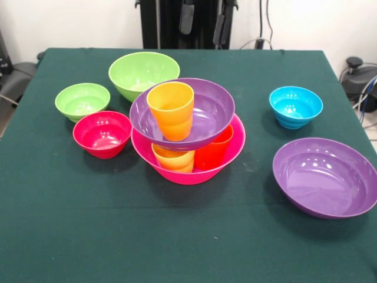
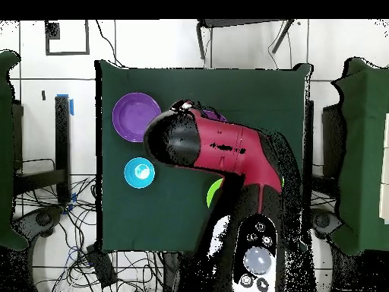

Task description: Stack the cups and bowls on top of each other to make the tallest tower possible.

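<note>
The tower stands mid-table: the hot-pink bowl (image 1: 189, 175) holds a yellow-orange cup (image 1: 174, 160) and a red-orange cup (image 1: 213, 151). A purple bowl (image 1: 213, 112) rests on those cups, and an orange cup (image 1: 171, 109) stands upright inside it. The green cup is hidden. My gripper (image 1: 203, 20) is high over the tower, open and empty. In the overhead view my arm (image 2: 220, 148) covers the tower.
Loose bowls ring the tower: medium light-green (image 1: 141, 73) behind it, small light-green (image 1: 82, 100) and red (image 1: 102, 134) to the left, blue (image 1: 296, 107) and a second purple (image 1: 326, 177) to the right. The overhead view shows the purple (image 2: 137, 116) and blue (image 2: 140, 172) bowls.
</note>
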